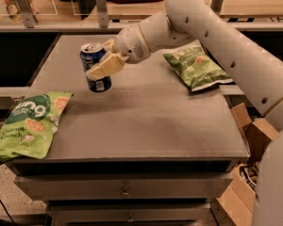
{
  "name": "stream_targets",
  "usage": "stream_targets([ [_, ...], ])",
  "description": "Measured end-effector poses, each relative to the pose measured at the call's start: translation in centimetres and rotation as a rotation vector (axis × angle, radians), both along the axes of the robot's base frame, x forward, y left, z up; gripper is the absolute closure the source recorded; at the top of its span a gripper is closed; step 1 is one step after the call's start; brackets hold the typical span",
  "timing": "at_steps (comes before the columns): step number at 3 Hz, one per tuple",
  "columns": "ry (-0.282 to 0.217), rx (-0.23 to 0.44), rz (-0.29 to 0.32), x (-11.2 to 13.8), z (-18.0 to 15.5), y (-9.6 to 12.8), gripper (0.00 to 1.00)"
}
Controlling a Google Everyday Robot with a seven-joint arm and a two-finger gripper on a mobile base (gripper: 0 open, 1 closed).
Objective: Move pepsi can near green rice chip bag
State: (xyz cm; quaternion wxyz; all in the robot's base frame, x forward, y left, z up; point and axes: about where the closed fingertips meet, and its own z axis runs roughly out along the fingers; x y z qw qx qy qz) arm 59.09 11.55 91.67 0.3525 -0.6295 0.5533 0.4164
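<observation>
The pepsi can (95, 67) is dark blue with a silver top, upright at the left middle of the grey table (146, 121). My gripper (103, 61) is shut on the pepsi can, with one pale finger (105, 66) across its front; the can looks lifted slightly off the table. The green rice chip bag (29, 123) lies flat at the table's front left corner, hanging over the edge, below and left of the can.
A smaller darker-green bag with a white label (195, 68) lies at the table's right back. A cardboard box (252, 138) stands on the floor to the right. A counter with posts (100, 6) runs behind the table. Drawers (125, 191) sit under the tabletop.
</observation>
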Motion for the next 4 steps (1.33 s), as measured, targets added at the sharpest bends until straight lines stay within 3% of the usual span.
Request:
stream_targets([
  [1, -0.054, 0.026, 0.056, -3.5, 0.9, 0.4, 0.58],
  [3, -0.091, 0.056, 0.204, -8.5, -0.7, 4.6, 0.11],
  [4, -0.086, 0.041, 0.241, -9.8, -2.0, 5.6, 0.0],
])
